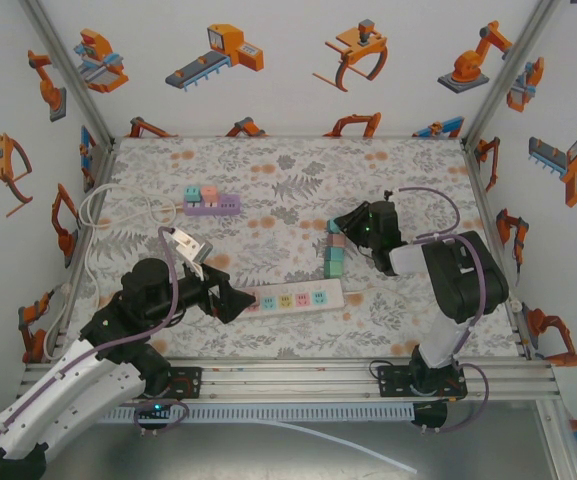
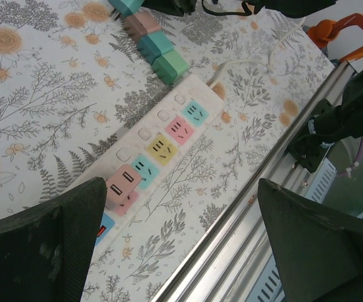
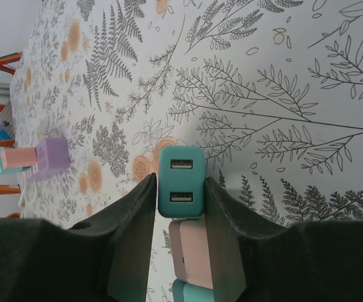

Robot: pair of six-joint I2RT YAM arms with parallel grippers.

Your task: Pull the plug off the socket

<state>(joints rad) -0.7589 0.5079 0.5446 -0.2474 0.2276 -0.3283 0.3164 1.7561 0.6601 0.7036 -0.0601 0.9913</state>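
Teal plug [image 3: 181,182] gripped by right fingers [image 3: 137,233], pink plug [image 3: 190,248] touching behind

Power strip [image 2: 162,148] is smooth plastic (slightly glossy).

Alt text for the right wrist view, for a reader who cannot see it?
A teal charger with two USB ports sits pinched between the jaws of the right gripper, in line with a pink charger nearer the camera. Farther off, a purple block lies on the floral tablecloth.
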